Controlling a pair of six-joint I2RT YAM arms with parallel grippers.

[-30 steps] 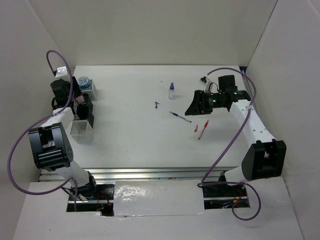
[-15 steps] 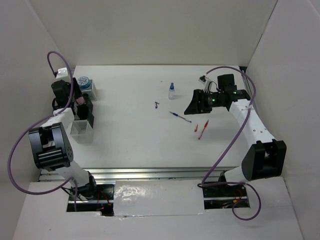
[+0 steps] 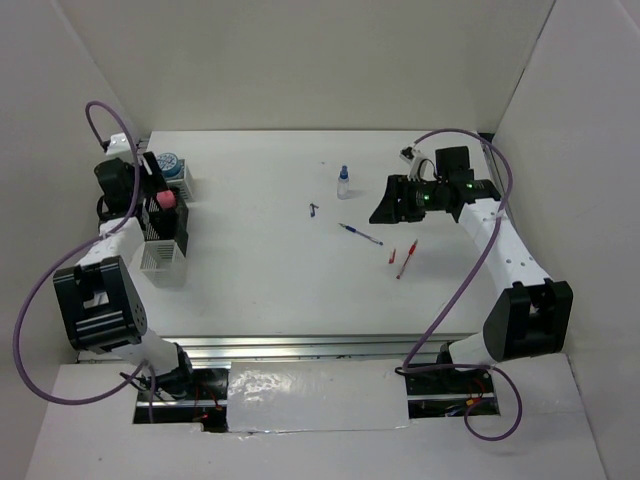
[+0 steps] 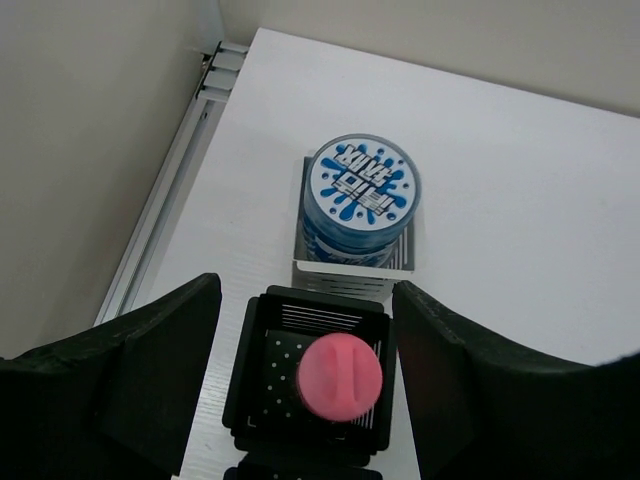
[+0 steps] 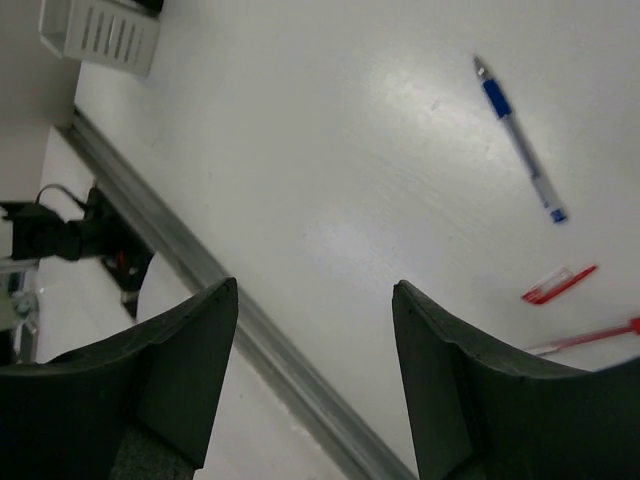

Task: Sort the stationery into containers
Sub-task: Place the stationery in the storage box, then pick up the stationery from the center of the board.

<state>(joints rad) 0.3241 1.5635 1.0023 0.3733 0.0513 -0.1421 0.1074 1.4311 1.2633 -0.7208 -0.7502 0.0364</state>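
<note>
My left gripper [image 4: 305, 290] is open and empty above a black mesh box [image 4: 258, 330] that holds a round pink object with a ridge on top. Behind it a white slotted box [image 4: 350, 275] holds a round blue-white tin [image 4: 360, 185]; only one lid shows. In the top view the row of boxes [image 3: 165, 232] sits at the far left, under the left gripper [image 3: 150, 190]. My right gripper [image 5: 313, 288] is open and empty above the table. The blue pen [image 5: 517, 140], the short red piece [image 5: 558, 284] and the red pen [image 5: 590, 335] lie beyond it. The blue-capped bottle [image 3: 343, 182] stands mid-table.
A tiny dark item [image 3: 313, 210] lies left of the blue pen [image 3: 360, 234]. A white slotted box [image 3: 163, 260] ends the row nearest the arms. Walls close in the table on the left, right and far sides. A metal rail [image 5: 230, 300] runs along the near edge.
My left gripper has shifted slightly to the left, and the pink object now shows uncovered in the black box. My right gripper has shifted slightly toward the far side.
</note>
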